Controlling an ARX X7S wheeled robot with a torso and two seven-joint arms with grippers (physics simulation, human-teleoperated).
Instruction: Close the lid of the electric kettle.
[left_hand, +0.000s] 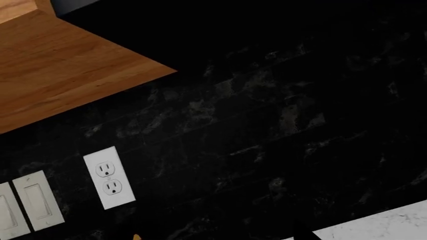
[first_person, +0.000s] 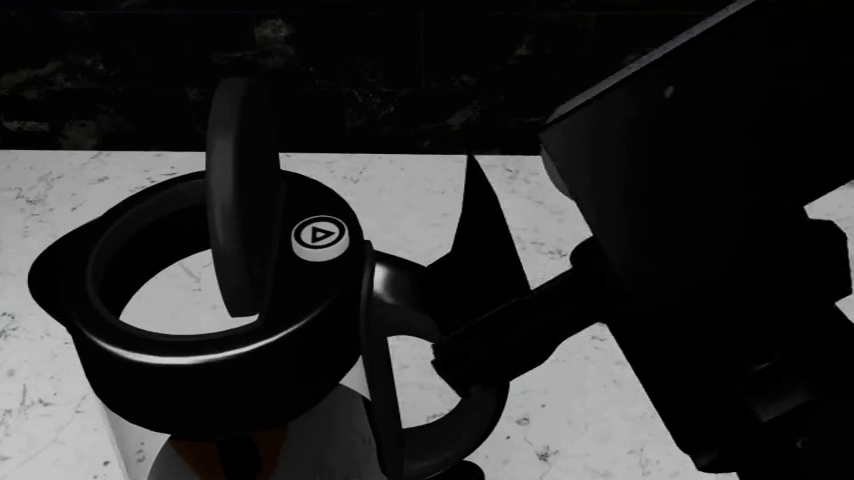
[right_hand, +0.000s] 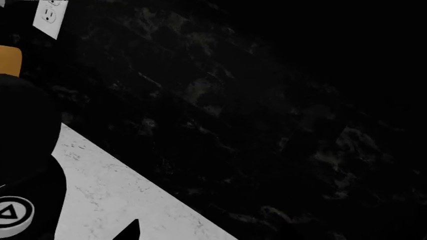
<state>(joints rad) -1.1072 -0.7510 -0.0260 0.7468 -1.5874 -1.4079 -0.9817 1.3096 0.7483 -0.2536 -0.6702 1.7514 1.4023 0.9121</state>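
A: Right arm (first_person: 694, 260) first. It's a big dark mass just right of the kettle, with a pointed dark tip (first_person: 478, 215) beside the handle. Jaws aren't clear, so I cannot tell if they're wide, narrow or holding anything. Left gripper isn't visible in any view; its wrist camera shows the wall outlet (left_hand: 109, 177) and dark backsplash (left_hand: 280, 115).

B: Kettle position?

A: The electric kettle (first_person: 200, 330) stands upright on the white marble counter (first_person: 627, 200), low and left in the head view, long axis vertical. Loop handle (first_person: 400, 380) points toward the right arm. The lid (first_person: 240, 190) stands on edge over the open rim, nearly vertical, hinged at the white button (first_person: 320, 236).

B: Risks?

A: Likely a sideways push on the lid's edge instead of a downward one. That could tip the tall glass body or slide it. The tip could also snag the handle.
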